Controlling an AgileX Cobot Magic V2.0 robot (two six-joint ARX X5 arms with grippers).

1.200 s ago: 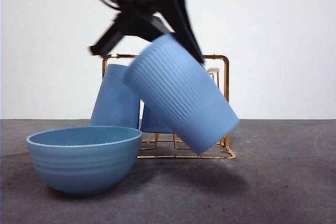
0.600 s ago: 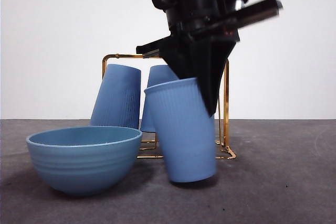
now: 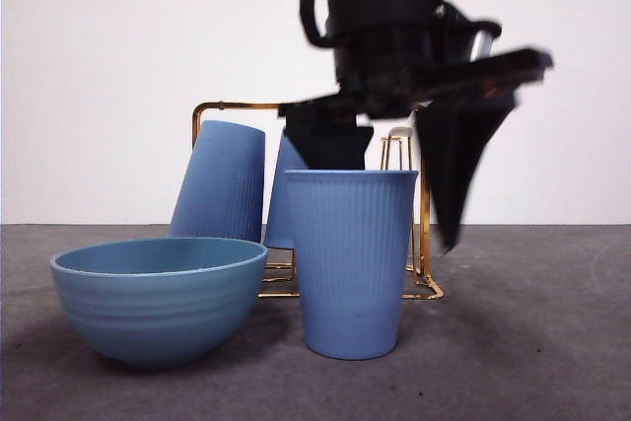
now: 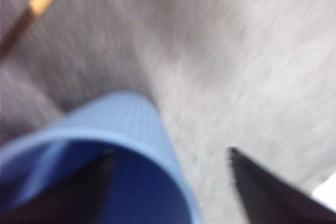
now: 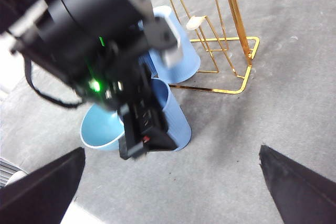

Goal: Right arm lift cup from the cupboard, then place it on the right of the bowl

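Jaws of the left gripper (image 4: 169, 153) stand wide, one inside the rim (nothing clamped). I judge the tall ribbed blue cup (image 3: 352, 263) delivered: upright on the table at 3 o'clock of the wide light-blue bowl (image 3: 158, 303). Only withdrawing remains. The right gripper (image 5: 172, 149) waits, spread wide. Behind is the gold wire rack (image 3: 425, 194), on a grey matte table (image 3: 532, 342) before a white wall (image 3: 99, 96).

Even light; left wrist view motion-blurred.

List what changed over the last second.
The left hand swung the tilted blue cup upright, lowered it onto the table right of the bowl, then opened, letting go. The bowl, gold wire rack and the two cups on it stayed put. The right hand waits open, away.
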